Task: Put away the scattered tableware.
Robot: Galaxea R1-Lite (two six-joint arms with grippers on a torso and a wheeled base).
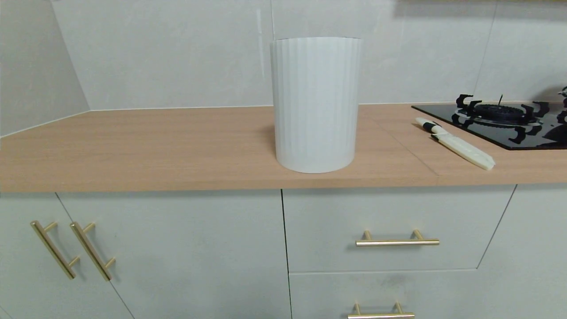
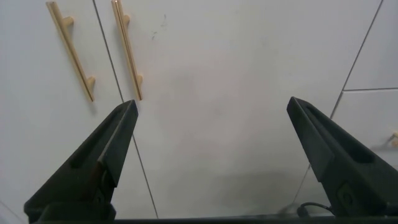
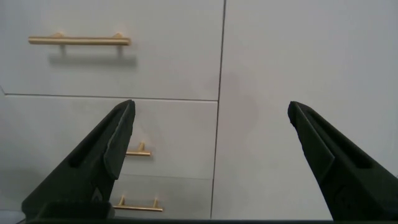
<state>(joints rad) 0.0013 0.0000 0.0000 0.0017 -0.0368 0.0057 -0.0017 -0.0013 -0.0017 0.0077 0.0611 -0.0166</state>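
While the left claw (image 2: pixel 211 102) and right claw (image 3: pixel 211 104) are spread wide, a cream knife (image 1: pixel 456 144) lies on the bench (image 1: pixel 155 146) to the right of the white ribbed holder (image 1: pixel 315 104).

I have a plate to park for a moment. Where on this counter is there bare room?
The widest bare stretch of counter runs from the left wall to the white container. A narrower strip lies between the container and the knife. Crowded at the right, where the knife lies beside the stove.
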